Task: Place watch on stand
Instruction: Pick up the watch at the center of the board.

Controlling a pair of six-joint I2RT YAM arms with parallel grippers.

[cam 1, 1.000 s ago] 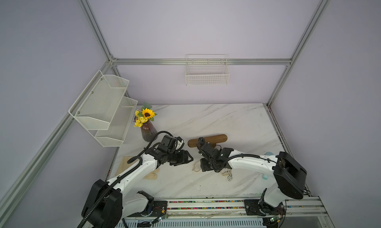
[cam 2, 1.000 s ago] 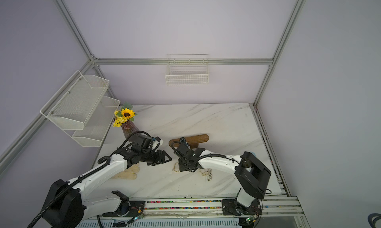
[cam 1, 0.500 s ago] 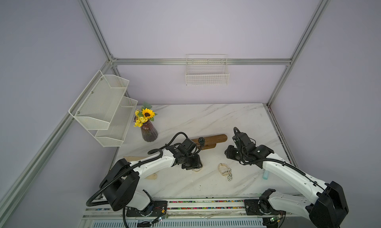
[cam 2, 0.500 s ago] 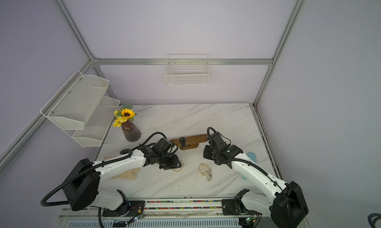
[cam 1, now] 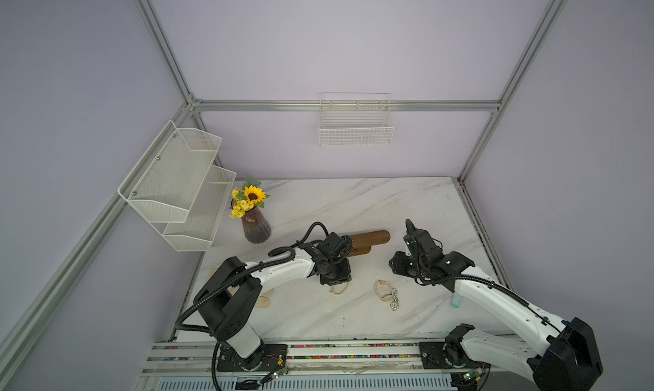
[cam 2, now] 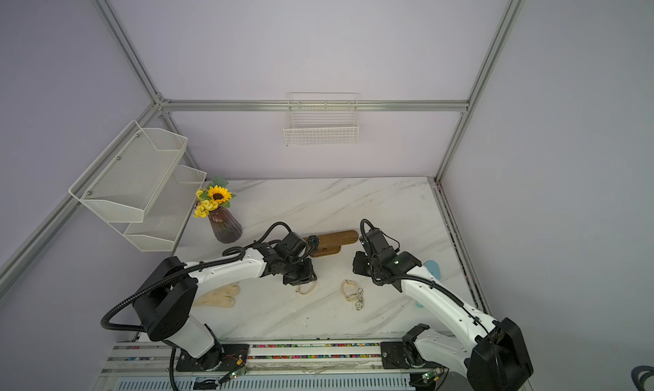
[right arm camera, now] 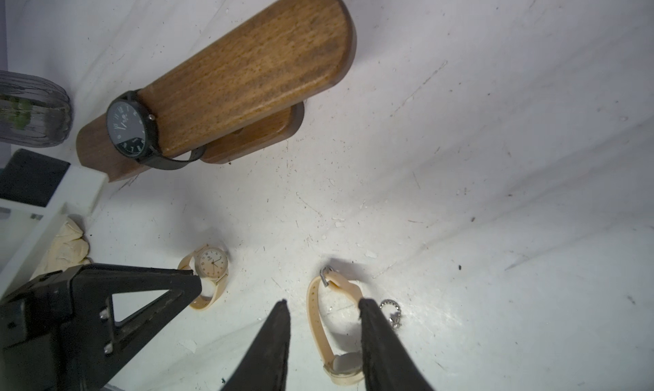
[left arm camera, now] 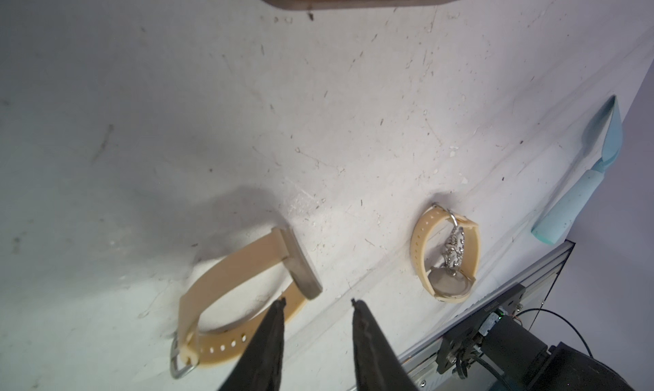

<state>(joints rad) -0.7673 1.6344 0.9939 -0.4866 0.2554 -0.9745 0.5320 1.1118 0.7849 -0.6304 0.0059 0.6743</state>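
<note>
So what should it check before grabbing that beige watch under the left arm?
1. Room on the stand: ok, only a black watch near one end.
2. Left end effector open: ok, jaws apart.
3. Beige watch strap between its jaws: not ok, strap lies beside one finger.
4. Right end effector out of the way: ok, open over the other beige watch, apart from the stand.
</note>
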